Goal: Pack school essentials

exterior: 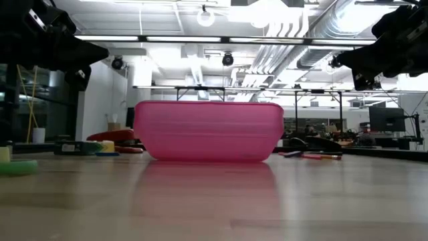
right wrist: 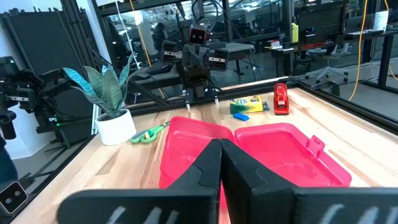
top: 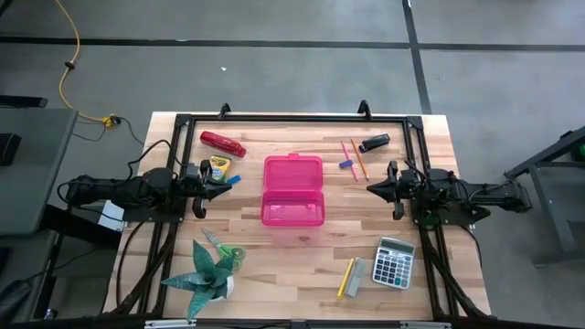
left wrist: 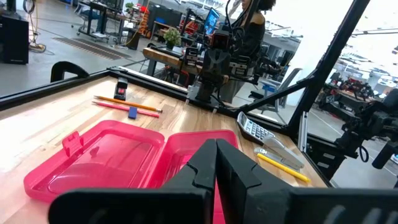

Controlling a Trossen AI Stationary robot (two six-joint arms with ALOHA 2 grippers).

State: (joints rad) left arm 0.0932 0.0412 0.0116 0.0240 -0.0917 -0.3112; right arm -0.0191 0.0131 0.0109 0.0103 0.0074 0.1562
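Observation:
An open pink hinged case (top: 292,190) lies mid-table. At the far left lie a yellow-green crayon box (top: 218,167) and a small blue piece (top: 234,180). At the far right lie a pink pencil (top: 348,155), an orange pencil (top: 359,160) and a tiny blue piece (top: 346,165). A yellow pencil (top: 345,278) and a grey block (top: 356,276) rest near the front. My left gripper (left wrist: 216,155) is shut and held level left of the case. My right gripper (right wrist: 221,155) is shut and held level right of it. Both are above the table and hold nothing.
A red stapler (top: 222,143) lies at the far left and a black item (top: 374,143) at the far right. A calculator (top: 394,262) sits at the front right. Green scissors (top: 219,247) and a potted plant (top: 208,272) are at the front left. A black frame (top: 292,119) borders the table.

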